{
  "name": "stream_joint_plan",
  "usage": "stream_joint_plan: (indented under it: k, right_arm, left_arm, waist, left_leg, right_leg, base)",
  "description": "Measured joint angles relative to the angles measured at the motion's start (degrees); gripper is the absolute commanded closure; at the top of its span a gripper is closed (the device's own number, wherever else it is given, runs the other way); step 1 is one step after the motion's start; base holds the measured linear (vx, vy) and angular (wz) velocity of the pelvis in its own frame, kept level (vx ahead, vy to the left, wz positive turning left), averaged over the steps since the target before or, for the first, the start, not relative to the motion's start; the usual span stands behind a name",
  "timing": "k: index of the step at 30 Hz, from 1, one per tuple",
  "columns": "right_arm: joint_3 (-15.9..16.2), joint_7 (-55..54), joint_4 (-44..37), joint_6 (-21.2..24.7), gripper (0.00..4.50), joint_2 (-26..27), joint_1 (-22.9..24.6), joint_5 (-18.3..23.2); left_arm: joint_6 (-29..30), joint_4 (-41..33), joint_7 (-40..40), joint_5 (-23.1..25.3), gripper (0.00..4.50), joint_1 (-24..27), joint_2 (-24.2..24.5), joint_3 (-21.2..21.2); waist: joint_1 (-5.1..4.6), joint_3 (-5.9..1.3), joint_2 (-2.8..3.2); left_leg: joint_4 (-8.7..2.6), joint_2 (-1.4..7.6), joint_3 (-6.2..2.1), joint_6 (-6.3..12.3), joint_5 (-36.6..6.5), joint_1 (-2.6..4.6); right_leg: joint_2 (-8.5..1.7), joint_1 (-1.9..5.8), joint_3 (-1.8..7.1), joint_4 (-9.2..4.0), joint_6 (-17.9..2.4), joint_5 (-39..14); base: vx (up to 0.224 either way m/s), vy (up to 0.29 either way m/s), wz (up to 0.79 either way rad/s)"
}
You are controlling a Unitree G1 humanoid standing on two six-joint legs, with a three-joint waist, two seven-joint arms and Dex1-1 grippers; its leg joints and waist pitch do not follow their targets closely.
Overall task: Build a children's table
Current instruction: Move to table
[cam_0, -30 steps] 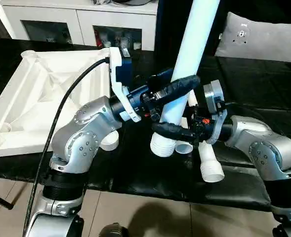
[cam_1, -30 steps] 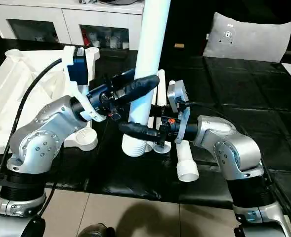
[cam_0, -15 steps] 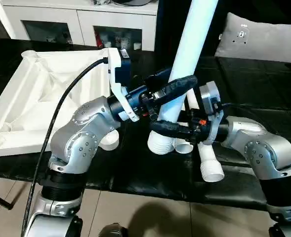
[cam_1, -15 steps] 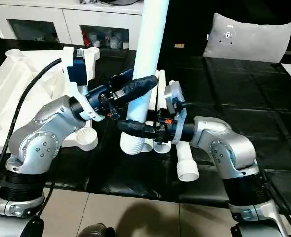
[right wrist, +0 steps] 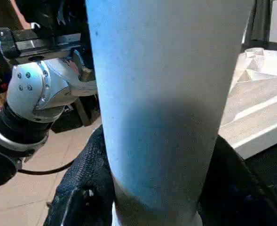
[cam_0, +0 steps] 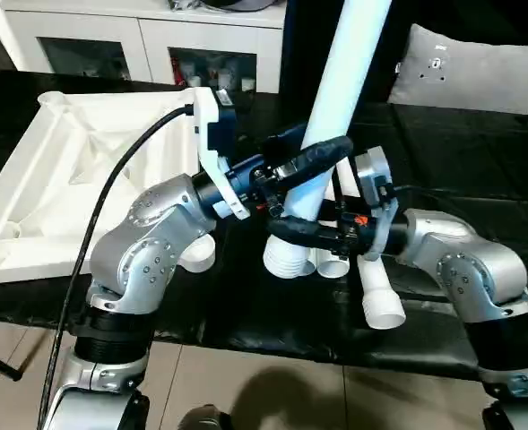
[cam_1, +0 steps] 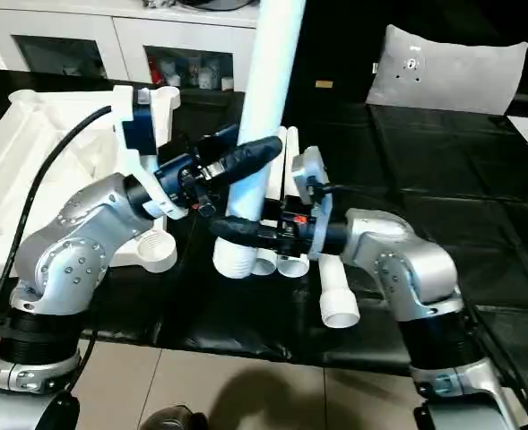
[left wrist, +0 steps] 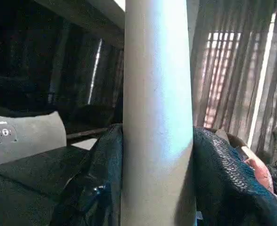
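One white tube leg (cam_0: 342,81) stands steeply tilted over the black table, its ribbed end (cam_0: 286,260) low near the front edge. My left gripper (cam_0: 322,159) is shut on the leg from the left, higher up. Just below it, my right gripper (cam_0: 290,226) is shut on the same leg from the right. In both wrist views the leg (left wrist: 157,113) (right wrist: 166,94) sits between black fingers (left wrist: 105,179) (right wrist: 82,188). The white table top (cam_0: 66,170) lies ribbed side up at the left. Three more legs lie on the table (cam_0: 378,296) (cam_0: 333,264) (cam_0: 194,255).
A white cabinet with glass doors (cam_0: 138,45) stands behind the table top. A grey cushion (cam_0: 470,72) rests at the back right. The black table surface (cam_0: 479,152) stretches to the right, and tiled floor (cam_0: 264,385) lies beyond its front edge.
Both grippers and the held leg have stayed about where they were. The right arm has reached slightly further left.
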Motion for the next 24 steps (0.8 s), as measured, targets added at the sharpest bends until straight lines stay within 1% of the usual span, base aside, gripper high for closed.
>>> stream_joint_plan:
  k: [1, 2, 4, 6, 9, 11, 12, 14, 15, 16, 17, 20, 21, 23, 24]
  right_arm:
    - [0.18, -0.58, 0.0, -0.04, 2.6, 0.36, 0.02, -0.09]
    - [0.57, -1.57, -0.02, -0.26, 2.6, 0.88, 0.02, -0.68]
    - [1.2, -2.67, -0.01, -1.04, 2.6, 1.43, 0.02, -1.88]
    - [1.62, -3.94, 0.09, -2.82, 2.6, 2.56, 0.4, -3.45]
    - [1.65, -6.92, 1.56, -6.81, 2.61, 5.35, 0.7, -6.26]
    - [1.81, -8.58, 2.38, -8.73, 2.61, 6.56, 0.7, -7.27]
    - [1.85, -9.02, 2.45, -9.18, 2.61, 6.74, 0.7, -7.88]
    - [1.92, -9.81, 2.79, -9.93, 2.61, 6.96, 0.7, -8.51]
    - [1.95, -10.17, 2.87, -10.28, 2.61, 7.07, 0.7, -8.93]
    - [1.96, -10.4, 2.97, -10.66, 2.61, 7.21, 0.7, -9.07]
    - [1.96, -10.57, 3.01, -11.03, 2.61, 7.36, 0.7, -9.41]
    - [2.08, -10.82, 3.78, -12.12, 2.61, 7.92, 0.71, -10.87]
    - [2.09, -11.02, 4.01, -12.58, 2.61, 8.36, 0.72, -11.2]
    - [2.01, -13.11, 4.7, -13.51, 2.61, 9.66, 1.08, -11.53]
    - [1.54, -15.34, 5.68, -13.67, 2.61, 10.31, 1.32, -11.91]
  left_arm:
    - [0.18, 0.0, 0.0, 0.04, 2.12, 0.0, 0.14, -0.06]
    - [0.61, 0.0, 0.02, 0.04, 1.98, 0.0, 0.14, -0.24]
    - [1.5, -0.01, 0.03, 0.01, 1.95, 0.0, -0.09, -0.85]
    - [1.82, -0.04, 0.17, 0.02, 1.63, 0.0, -0.18, -1.21]
    - [1.89, -0.04, 0.85, 0.1, 1.53, 0.0, -0.32, -1.02]
    - [2.1, -0.04, 1.73, 0.09, 1.19, 0.0, -0.88, -0.54]
    - [2.36, -0.04, 1.81, 0.06, 1.1, 0.0, -1.08, -0.35]
    - [2.72, -0.16, 1.84, -0.02, 1.07, 0.01, -1.33, -0.29]
    - [3.0, -0.19, 2.08, -0.1, 0.85, 0.02, -1.66, -0.08]
    - [3.2, -0.24, 2.46, -0.22, 0.85, 0.05, -1.98, 0.11]
    - [3.55, -0.42, 2.84, -0.65, 0.64, 0.11, -2.19, 0.36]
    - [4.94, -1.91, 3.55, -3.03, 0.61, 0.66, -2.74, 1.17]
    - [5.08, -2.26, 3.92, -3.44, 0.52, 0.94, -2.87, 1.41]
    - [4.83, -2.98, 4.99, -4.45, 0.44, 1.63, -4.35, 2.59]
    - [4.6, -4.03, 5.83, -5.97, 0.44, 2.09, -5.68, 3.33]
  waist:
    - [-0.02, 0.0, 0.0]
    - [-0.04, 0.0, 0.0]
    - [0.01, 0.0, 0.0]
    - [-0.03, 0.0, 0.0]
    - [-0.14, 0.0, -0.01]
    - [-0.3, 0.0, -0.01]
    - [-0.31, 0.0, -0.01]
    - [-0.26, 0.0, -0.01]
    - [-0.28, 0.0, -0.01]
    - [-0.31, 0.0, -0.01]
    - [-0.37, 0.01, -0.02]
    - [-0.57, 0.01, -0.02]
    - [-0.66, 0.01, -0.02]
    - [-0.82, 0.02, -0.04]
    - [-0.8, 0.02, -0.04]
  left_leg:
    - [0.01, 0.0, 0.0, 0.0, 0.0, 0.0]
    - [0.01, 0.0, 0.0, 0.0, 0.0, 0.0]
    - [0.02, 0.0, 0.0, -0.02, 0.01, 0.0]
    - [0.02, 0.01, 0.01, -0.03, 0.02, 0.0]
    - [0.02, 0.02, 0.02, -0.05, 0.03, 0.0]
    - [0.02, 0.02, 0.02, -0.07, 0.04, 0.0]
    - [0.02, 0.02, 0.02, -0.07, 0.04, 0.0]
    - [0.02, 0.02, 0.03, -0.07, 0.04, 0.0]
    - [0.02, 0.02, 0.04, -0.07, 0.04, -0.01]
    - [0.02, 0.02, 0.04, -0.07, 0.04, -0.01]
    - [0.02, 0.02, 0.04, -0.07, 0.04, -0.01]
    - [0.02, 0.03, 0.04, -0.07, 0.04, -0.01]
    - [0.02, 0.03, 0.04, -0.07, 0.04, 0.0]
    - [0.01, 0.05, 0.04, -0.07, 0.04, -0.01]
    - [0.02, 0.05, 0.05, -0.07, 0.04, -0.02]
  right_leg:
    - [0.0, -0.01, 0.0, 0.01, 0.0, 0.0]
    - [0.0, -0.01, 0.01, 0.02, 0.0, 0.0]
    - [0.0, -0.01, 0.01, 0.03, 0.0, 0.0]
    - [0.0, -0.02, 0.01, 0.04, 0.0, 0.0]
    - [0.0, -0.06, 0.01, 0.09, 0.0, 0.0]
    - [0.0, -0.08, 0.02, 0.1, 0.0, 0.0]
    - [0.0, -0.07, 0.02, 0.1, 0.0, 0.0]
    - [0.0, -0.06, 0.02, 0.09, 0.0, 0.0]
    - [0.0, -0.06, 0.03, 0.09, 0.0, 0.0]
    - [0.0, -0.07, 0.03, 0.09, 0.0, 0.0]
    - [0.0, -0.07, 0.03, 0.09, 0.0, 0.0]
    - [0.01, -0.08, 0.03, 0.09, 0.0, 0.0]
    - [0.01, -0.08, 0.03, 0.1, 0.0, 0.0]
    - [0.02, -0.08, 0.02, 0.09, 0.0, 0.0]
    - [0.01, -0.07, 0.03, 0.09, 0.0, 0.0]
  base:
    - [0.0, 0.0, 0.0]
    - [0.0, 0.0, 0.0]
    - [0.0, 0.0, 0.0]
    - [0.0, 0.0, 0.0]
    - [0.0, 0.0, 0.0]
    - [0.0, 0.0, 0.0]
    - [0.0, 0.0, 0.0]
    - [0.0, 0.0, 0.0]
    - [0.0, 0.0, 0.0]
    - [0.0, 0.0, 0.0]
    - [0.0, 0.0, 0.0]
    - [0.0, 0.0, 0.0]
    - [0.0, 0.0, 0.0]
    - [0.0, 0.0, 0.0]
    - [0.0, 0.0, 0.0]
